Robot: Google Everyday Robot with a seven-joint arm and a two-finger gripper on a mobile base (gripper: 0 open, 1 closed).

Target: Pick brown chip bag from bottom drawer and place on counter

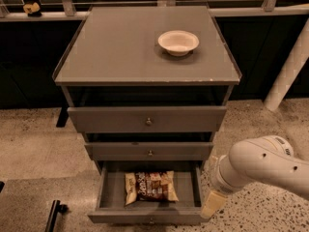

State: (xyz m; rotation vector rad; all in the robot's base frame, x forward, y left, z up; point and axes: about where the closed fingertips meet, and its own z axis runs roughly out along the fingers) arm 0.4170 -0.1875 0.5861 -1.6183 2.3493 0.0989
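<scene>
Left of the claw (213, 204), state unclear, brown chip bag (150, 186) lies in bottom drawer (126, 217).

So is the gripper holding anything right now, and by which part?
Nothing. The gripper hangs beside the right front corner of the open bottom drawer; the chip bag lies inside the drawer, apart from it.

the single camera looked down from high in front of the drawer cabinet, facing its front at a steep tilt. the counter (120, 47) filled the upper half of the view and the open bottom drawer (145, 217) lay at the lower edge. it stood fairly near, the cabinet spanning most of the width. the arm (263, 166) came in from the right edge, with the gripper (212, 204) low, just beside the drawer's right front corner.
</scene>
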